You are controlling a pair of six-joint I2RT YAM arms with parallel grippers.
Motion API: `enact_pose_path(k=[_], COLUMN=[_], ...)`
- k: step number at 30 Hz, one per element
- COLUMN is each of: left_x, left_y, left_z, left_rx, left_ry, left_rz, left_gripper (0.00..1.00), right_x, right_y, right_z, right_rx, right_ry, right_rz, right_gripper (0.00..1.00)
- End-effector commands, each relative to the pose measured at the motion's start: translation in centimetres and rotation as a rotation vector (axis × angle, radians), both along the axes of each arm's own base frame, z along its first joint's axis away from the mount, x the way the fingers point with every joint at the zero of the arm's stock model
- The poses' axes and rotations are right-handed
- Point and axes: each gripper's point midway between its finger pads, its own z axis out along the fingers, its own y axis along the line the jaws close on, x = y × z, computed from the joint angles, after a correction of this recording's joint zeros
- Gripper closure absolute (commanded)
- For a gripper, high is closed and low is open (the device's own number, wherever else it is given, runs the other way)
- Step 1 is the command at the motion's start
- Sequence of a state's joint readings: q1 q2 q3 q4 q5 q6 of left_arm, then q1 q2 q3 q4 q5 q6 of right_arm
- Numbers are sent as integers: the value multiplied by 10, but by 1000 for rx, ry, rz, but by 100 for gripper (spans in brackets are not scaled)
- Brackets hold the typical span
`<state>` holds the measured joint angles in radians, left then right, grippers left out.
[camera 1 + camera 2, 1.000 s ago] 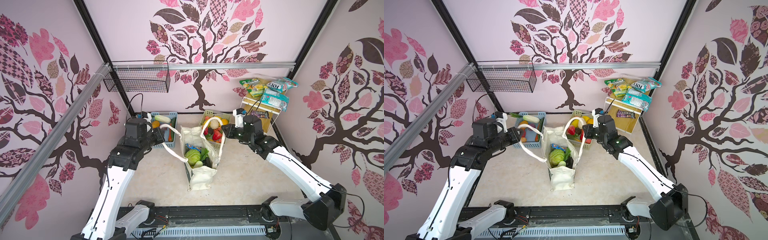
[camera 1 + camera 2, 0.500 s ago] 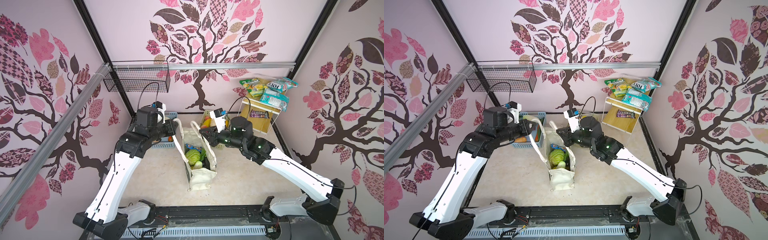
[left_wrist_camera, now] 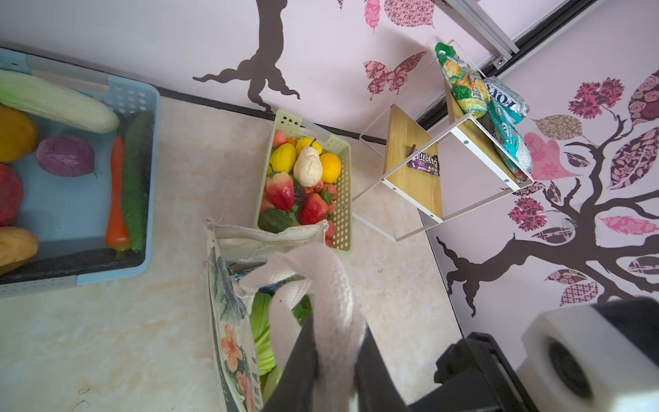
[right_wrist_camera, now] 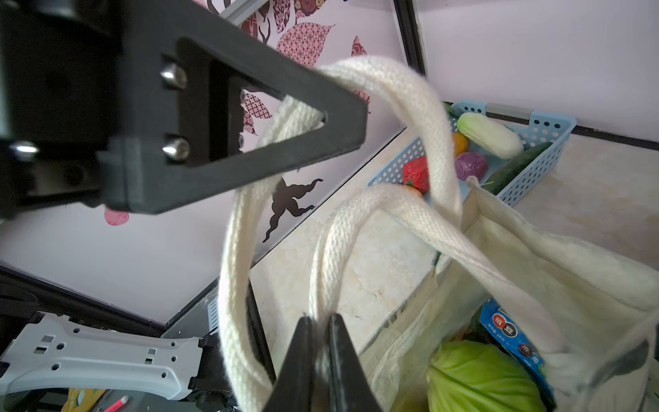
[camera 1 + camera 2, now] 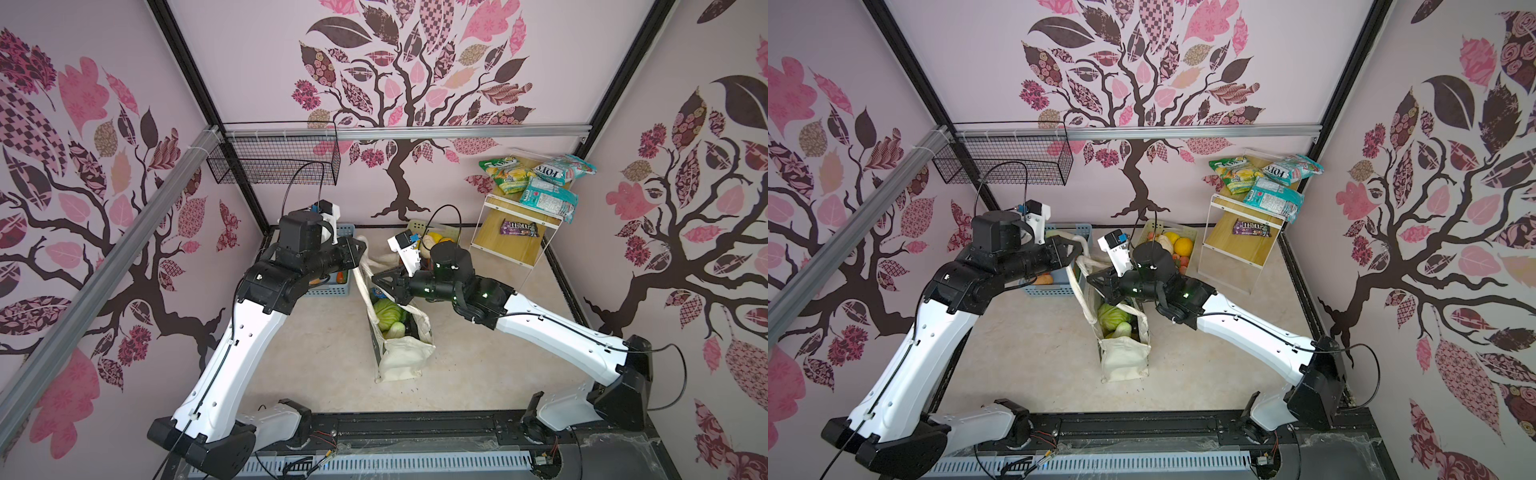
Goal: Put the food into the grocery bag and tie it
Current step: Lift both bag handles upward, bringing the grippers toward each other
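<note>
Grocery bag (image 5: 401, 361) (image 5: 1125, 361) stood mid-table on the beige tabletop (image 5: 324, 353), just in front of the blue basket (image 3: 151, 149) and the pale-green basket (image 3: 344, 192), roughly between them. It was cream canvas, slack and creased, with the mouth open. Its side panel (image 3: 231, 342) carried a dark green leafy print with orange-pink blooms.

Contents seen through the mouth were a round green cabbage (image 5: 388, 311) (image 4: 478, 378) on top and a blue M&M's packet (image 4: 510, 331) just beside it. The other items were too hidden to identify.

Both handles were thick cream woven cord, lifted above the mouth and crossing one another in the right wrist view.

Left gripper (image 5: 361, 253) (image 3: 333, 342) was clamped on the first handle (image 3: 321, 281), with the cord pinched between its dark fingers. Right gripper (image 5: 376, 280) (image 4: 317, 321) was closed almost fully, nipping the second handle (image 4: 342, 228) at the tips.

The two grippers sat near each other over the bag's far end, tips apart.
</note>
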<state>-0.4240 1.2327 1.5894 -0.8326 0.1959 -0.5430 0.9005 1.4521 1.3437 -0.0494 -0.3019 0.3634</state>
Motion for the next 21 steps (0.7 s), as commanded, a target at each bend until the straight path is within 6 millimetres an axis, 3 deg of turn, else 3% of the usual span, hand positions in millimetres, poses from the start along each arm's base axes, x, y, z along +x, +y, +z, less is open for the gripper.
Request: enact_pose_path(k=[1,5,13,17,21], left_x=[-9,-9,-3,0,0], left_y=[-18,-33,-61,-75,-86], left_z=[35,32,6,-9,-17], left_rx=[-60,-35,-11,11,57], left_ry=[-99,-95,-50,-21,-11], left_rz=[-42,-43,-49,-68,-88], left_gripper=[78,75,70,67,62], right_x=[-3,1,18,17,9], right_y=[12,5,-37,-55,-58], right_z=[4,1,-5,-7,-1], right_rx=[47,46,147,197,238], right_ry=[3,3,110,107,82], right_rz=[47,7,-109,-123,-97], right_gripper=[89,90,92,92,92])
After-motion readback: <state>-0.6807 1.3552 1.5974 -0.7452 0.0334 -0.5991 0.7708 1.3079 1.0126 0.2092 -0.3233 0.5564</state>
